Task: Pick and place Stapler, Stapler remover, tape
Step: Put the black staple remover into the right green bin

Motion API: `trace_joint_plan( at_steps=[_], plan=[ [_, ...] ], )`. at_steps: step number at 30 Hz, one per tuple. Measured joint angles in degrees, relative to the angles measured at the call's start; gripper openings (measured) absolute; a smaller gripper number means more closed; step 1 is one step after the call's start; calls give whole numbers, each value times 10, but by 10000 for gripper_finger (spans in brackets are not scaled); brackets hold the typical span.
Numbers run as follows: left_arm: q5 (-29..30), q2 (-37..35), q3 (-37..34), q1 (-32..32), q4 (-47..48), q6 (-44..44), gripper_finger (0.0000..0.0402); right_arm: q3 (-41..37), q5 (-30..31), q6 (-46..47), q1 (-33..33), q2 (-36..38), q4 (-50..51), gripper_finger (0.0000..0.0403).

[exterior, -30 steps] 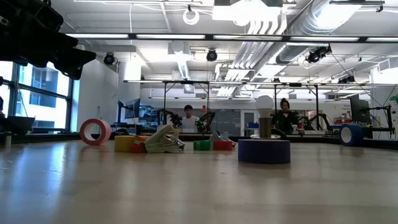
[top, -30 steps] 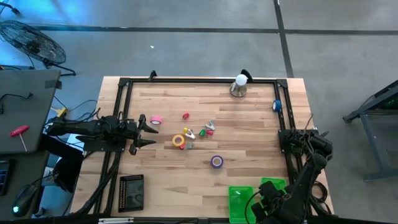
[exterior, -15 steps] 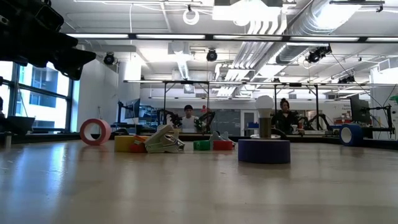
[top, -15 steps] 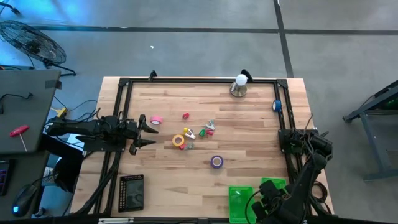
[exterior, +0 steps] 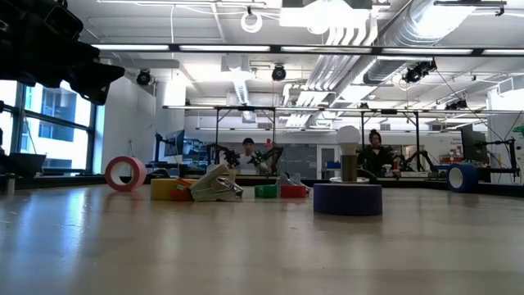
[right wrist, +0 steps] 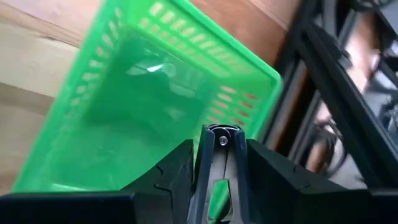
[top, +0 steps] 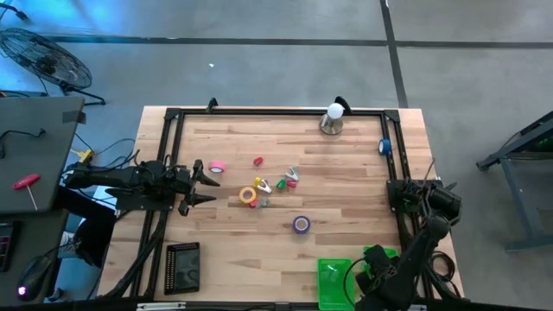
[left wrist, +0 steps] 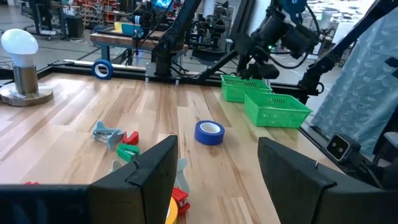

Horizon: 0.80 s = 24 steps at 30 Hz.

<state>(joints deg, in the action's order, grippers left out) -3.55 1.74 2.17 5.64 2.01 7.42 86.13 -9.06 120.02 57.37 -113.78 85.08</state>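
The pink tape roll [top: 217,166] stands on edge just ahead of my left gripper [top: 204,182], which is open and above the table. The yellow-orange roll [top: 248,195] lies flat beside a whitish-grey stapler piece [top: 263,185]. A second grey jawed piece [top: 292,174] lies with small red and green bits. The purple roll [top: 301,225] lies flat nearer the near edge; the left wrist view shows it [left wrist: 209,132] past the open fingers [left wrist: 214,180]. My right gripper [right wrist: 221,155] is above a green basket [right wrist: 143,99], with a dark object held between its fingers.
Two green baskets [top: 335,281] sit at the near right edge under the right arm. A light bulb on a base [top: 333,119] stands at the far edge, with a blue roll [top: 384,147] by the right rail. A black tray [top: 182,268] lies near left. People sit in the room beyond.
The right arm has shifted a little over the green baskets near the table's near edge. The left arm and the things on the table have stayed where they were.
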Motion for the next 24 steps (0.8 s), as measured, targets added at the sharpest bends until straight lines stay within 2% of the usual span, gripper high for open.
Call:
trace_joint_plan(
  at_steps=[3, 7, 24],
  plan=[
    [-1, 0, 0, 0, -3, 0, 218, 0, 34, -10, -6, 0, -20, 134],
    [-1, 0, 0, 0, -4, 0, 218, 2, 26, -43, -15, 0, -30, 134],
    [-20, 0, 0, 0, -4, 4, 218, 2, 43, -45, -30, 0, -40, 134]
  ],
)
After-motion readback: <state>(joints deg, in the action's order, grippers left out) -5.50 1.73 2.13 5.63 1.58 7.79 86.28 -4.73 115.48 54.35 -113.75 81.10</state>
